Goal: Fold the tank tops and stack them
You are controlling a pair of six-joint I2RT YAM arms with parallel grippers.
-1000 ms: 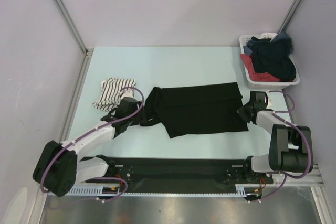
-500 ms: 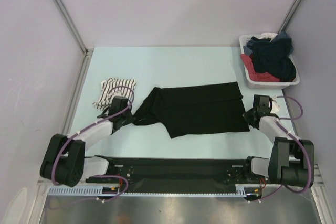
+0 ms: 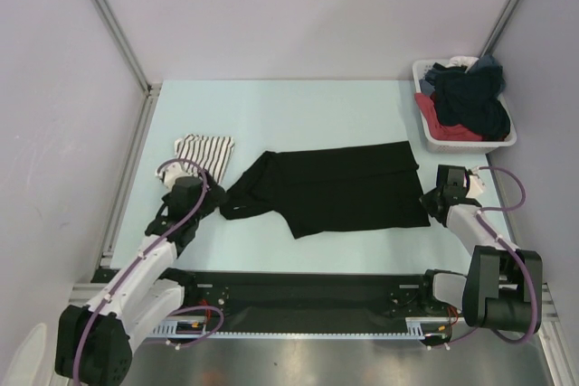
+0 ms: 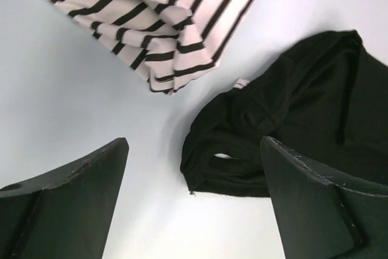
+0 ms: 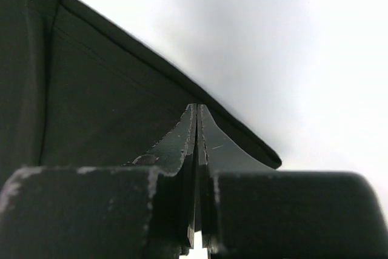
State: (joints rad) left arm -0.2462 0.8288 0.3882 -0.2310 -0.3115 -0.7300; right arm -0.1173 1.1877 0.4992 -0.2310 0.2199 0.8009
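Note:
The black tank top (image 3: 348, 189) lies spread flat across the middle of the table, its strap end bunched at the left. The striped tank top (image 3: 201, 149) lies folded to its far left. My left gripper (image 3: 197, 202) is open and empty, just left of the bunched strap end. In the left wrist view my left gripper (image 4: 194, 144) frames the black straps (image 4: 291, 107), with the striped top (image 4: 157, 16) above. My right gripper (image 3: 428, 198) is shut at the black top's right edge. In the right wrist view its tips (image 5: 197, 107) rest over the black hem (image 5: 109, 101); no fabric shows between them.
A white basket (image 3: 507, 142) with several dark and red clothes (image 3: 466, 97) stands at the far right corner. A metal rail (image 3: 136, 160) runs along the table's left edge. Grey walls close the back and sides.
My left arm has drawn back toward the near left, off the black top's strap end, which now lies loose. My right gripper has shifted slightly right along the top's edge.

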